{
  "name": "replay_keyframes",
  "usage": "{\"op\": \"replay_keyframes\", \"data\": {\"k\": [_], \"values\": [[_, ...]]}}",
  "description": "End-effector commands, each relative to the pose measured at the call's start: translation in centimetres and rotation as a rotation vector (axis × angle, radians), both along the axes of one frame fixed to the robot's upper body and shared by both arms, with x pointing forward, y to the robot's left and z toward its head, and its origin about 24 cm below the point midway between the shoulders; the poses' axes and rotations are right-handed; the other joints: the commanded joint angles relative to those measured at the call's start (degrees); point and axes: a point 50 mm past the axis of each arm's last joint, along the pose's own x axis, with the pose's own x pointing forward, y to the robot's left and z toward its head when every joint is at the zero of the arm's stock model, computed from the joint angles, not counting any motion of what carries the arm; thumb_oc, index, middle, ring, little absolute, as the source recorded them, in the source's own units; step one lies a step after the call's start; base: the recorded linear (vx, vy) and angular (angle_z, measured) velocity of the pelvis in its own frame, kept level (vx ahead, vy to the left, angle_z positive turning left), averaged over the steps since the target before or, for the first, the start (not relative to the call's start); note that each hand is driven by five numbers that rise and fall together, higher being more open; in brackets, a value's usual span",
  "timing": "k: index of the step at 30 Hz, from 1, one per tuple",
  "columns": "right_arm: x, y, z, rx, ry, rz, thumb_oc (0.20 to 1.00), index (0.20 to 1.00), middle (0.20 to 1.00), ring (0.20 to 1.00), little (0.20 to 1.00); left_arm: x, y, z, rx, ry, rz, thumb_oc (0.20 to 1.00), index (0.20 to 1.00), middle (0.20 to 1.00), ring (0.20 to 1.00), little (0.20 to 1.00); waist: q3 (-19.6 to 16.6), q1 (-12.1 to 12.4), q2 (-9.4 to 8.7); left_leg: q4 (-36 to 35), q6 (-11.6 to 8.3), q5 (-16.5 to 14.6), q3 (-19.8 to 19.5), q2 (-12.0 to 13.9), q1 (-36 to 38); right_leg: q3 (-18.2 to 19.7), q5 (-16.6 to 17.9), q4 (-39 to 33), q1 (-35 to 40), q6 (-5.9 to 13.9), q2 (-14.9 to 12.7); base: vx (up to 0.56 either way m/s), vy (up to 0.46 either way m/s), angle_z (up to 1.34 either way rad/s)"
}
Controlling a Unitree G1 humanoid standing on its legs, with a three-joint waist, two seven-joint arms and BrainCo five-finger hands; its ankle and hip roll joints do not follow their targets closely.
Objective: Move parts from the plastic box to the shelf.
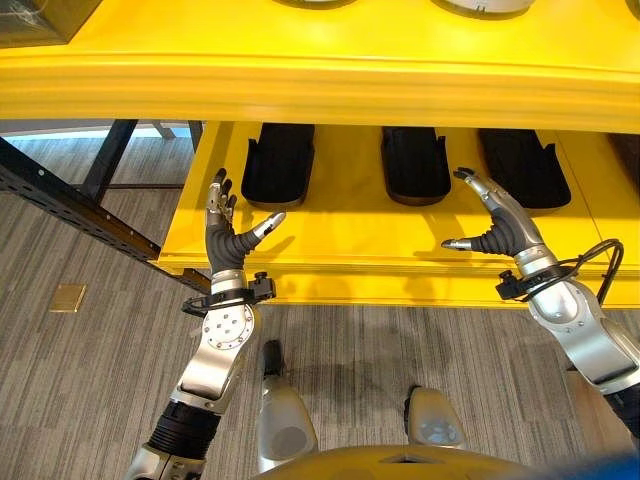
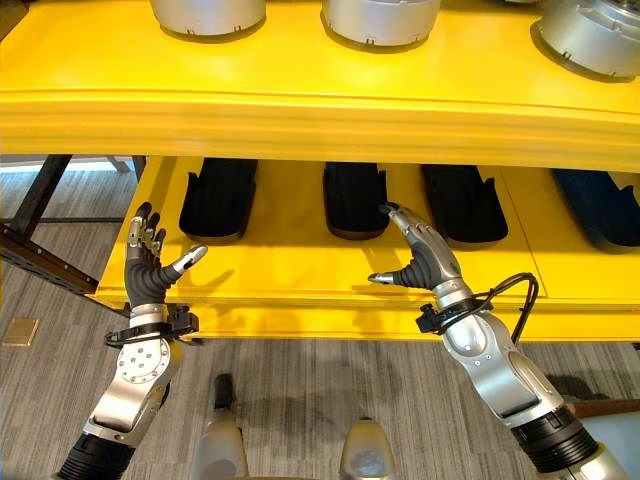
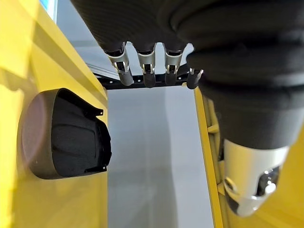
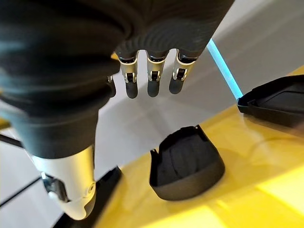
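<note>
Parts of black moulded plastic lie in a row on the lower level of the yellow shelf (image 2: 300, 270), each with its rounded closed end toward the front lip and its open end toward the back. The left part (image 2: 218, 198), the middle part (image 2: 355, 198) and the right part (image 2: 463, 203) sit apart with yellow surface between them, and a further dark part (image 2: 600, 205) lies past them on the robot's right. That spacing reads as deliberate placement, each piece given its own spot so none overlaps its neighbour.

On the upper level of the shelf stand silver round housings (image 2: 380, 18), cut off by the frame.

Both hands carry nothing. The left hand (image 1: 222, 235) is raised at the left end of the lower level, fingers straight and thumb spread, just in front of the left part and not touching it. The right hand (image 2: 420, 255) hovers over the lower level between the middle and right parts, fingers extended and relaxed, thumb pointing toward the robot's left. Its wrist view shows the middle part (image 4: 185, 164) lying free on the yellow surface below the fingers (image 4: 153, 78).

The plastic box does not appear. Judging by the empty, released hands, a part has probably been set down and the next one awaits fetching.
</note>
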Motion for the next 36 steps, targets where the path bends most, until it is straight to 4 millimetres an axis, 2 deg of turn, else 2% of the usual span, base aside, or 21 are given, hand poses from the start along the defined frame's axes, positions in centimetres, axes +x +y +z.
{"op": "replay_keyframes", "data": {"k": [1,6,10,24,25,27,36], "values": [[1.6,1.5,3.5,0.007,-0.147,0.038,1.0,1.0,1.0,1.0,1.0,0.4,0.3,3.7,0.001,-0.174,-0.005,1.0,1.0,1.0,1.0,1.0,0.9,1.2,-2.81,4.8,-9.3,-8.4,1.7,2.7,6.8,2.6,1.1,0.1,0.2,-1.74,1.2,0.0,0.0,0.0],[2.7,2.3,3.6,-0.036,-0.137,0.024,1.0,1.0,1.0,1.0,1.0,0.5,0.6,4.2,0.01,-0.198,0.017,1.0,1.0,1.0,1.0,1.0,1.9,2.1,-2.34,5.2,-9.43,-7.9,1.0,2.5,5.8,2.3,0.8,0.9,-0.5,-1.83,1.1,0.0,0.0,0.0],[3.5,2.3,3.8,-0.064,-0.161,-0.027,1.0,1.0,1.0,1.0,1.0,0.7,0.8,4.5,0.013,-0.207,0.026,1.0,1.0,1.0,1.0,1.0,2.9,2.8,-2.06,4.9,-9.61,-7.1,0.8,2.6,4.9,1.8,0.9,0.7,-0.9,-1.81,1.0,-0.03,-0.01,0.02],[4.3,2.6,5.2,-0.084,-0.229,-0.11,1.0,1.0,1.0,1.0,1.0,0.8,0.8,5.2,0.013,-0.23,0.01,1.0,1.0,1.0,1.0,1.0,5.6,3.4,-1.45,6.4,-9.43,-6.9,0.9,2.2,2.2,1.7,1.6,1.4,-3.4,-1.82,0.4,-0.02,-0.004,-0.01],[4.4,2.7,5.4,-0.024,-0.225,-0.116,1.0,1.0,1.0,1.0,1.0,0.8,0.7,5.4,0.019,-0.225,0.0,1.0,1.0,1.0,1.0,1.0,6.9,3.3,-0.98,7.0,-9.3,-6.9,0.9,2.0,1.3,2.0,1.6,2.1,-4.4,-1.92,0.4,-0.06,0.004,0.0],[4.5,2.8,5.6,-0.015,-0.237,-0.121,1.0,1.0,1.0,1.0,1.0,0.9,0.8,5.4,0.012,-0.219,0.001,1.0,1.0,1.0,1.0,1.0,7.2,3.3,-0.93,7.3,-9.26,-6.9,1.0,1.9,0.8,2.1,1.6,2.5,-4.9,-1.96,0.3,-0.04,0.001,-0.01],[4.4,3.4,7.2,-0.12,-0.354,-0.137,1.0,1.0,1.0,1.0,1.0,0.8,0.7,5.8,0.006,-0.242,-0.004,1.0,1.0,1.0,1.0,1.0,8.7,3.3,-0.36,8.6,-8.95,-7.2,1.2,1.6,-0.8,2.3,1.6,3.8,-6.9,-2.26,0.1,-0.02,0.002,-0.02]]}}
